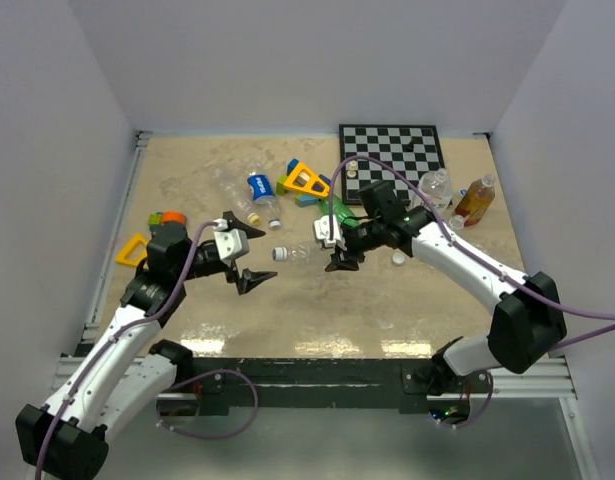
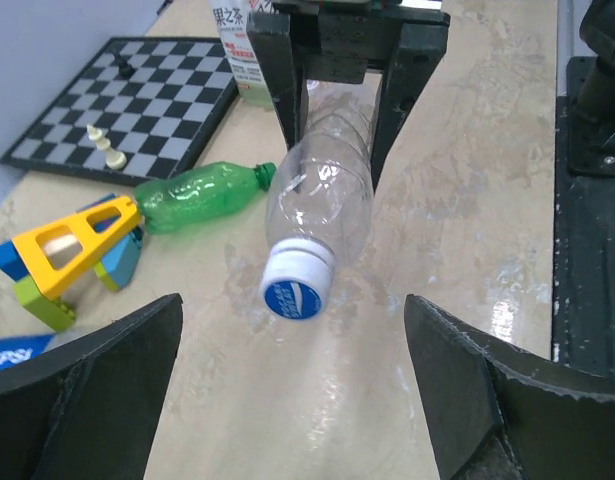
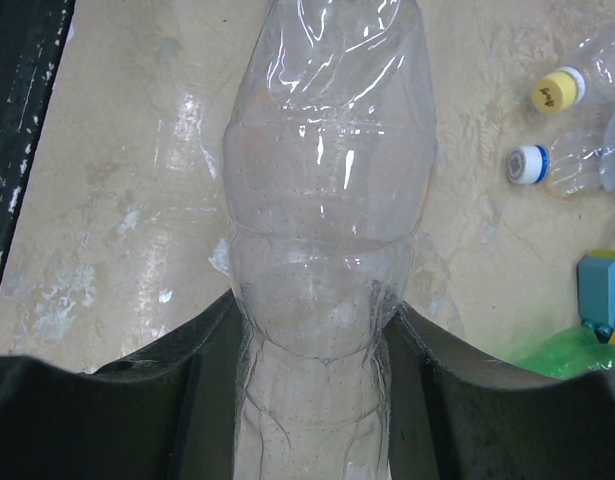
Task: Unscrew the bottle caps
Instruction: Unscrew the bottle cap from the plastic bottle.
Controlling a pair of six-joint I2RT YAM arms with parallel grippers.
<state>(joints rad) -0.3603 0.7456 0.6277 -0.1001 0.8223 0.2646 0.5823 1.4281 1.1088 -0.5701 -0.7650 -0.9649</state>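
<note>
My right gripper [image 3: 315, 305] is clenched on the clear bottle [image 3: 327, 180], one finger each side of its lower body. The bottle is held about level above the table [image 2: 467, 200]. Its bottle cap [image 2: 297, 285], white with a blue top, is still screwed on the neck and points at my left gripper [image 1: 265, 252].

My left gripper is released, fingers [image 2: 97, 400] spread wide, nothing between them. The cap sits in line with the gap, just ahead of my fingertips, not touching.

In the right wrist view two more clear bottles lie on the table off to one side. One has a yellow cap [image 3: 557, 90], the other a blue-and-white cap [image 3: 530, 163], and both caps are on.

A green bottle [image 2: 192, 195] lies flat on the table, neck toward the held bottle, just beside a yellow toy block [image 2: 72, 245]. I can't tell if its cap is on.

The chessboard [image 2: 127, 100] is at the far side of the table with one pale piece and one dark piece standing on it. The top view shows a small clear bottle [image 1: 437, 185] and an amber bottle [image 1: 477, 198] by the board's right edge. Their caps are too small to read.
</note>
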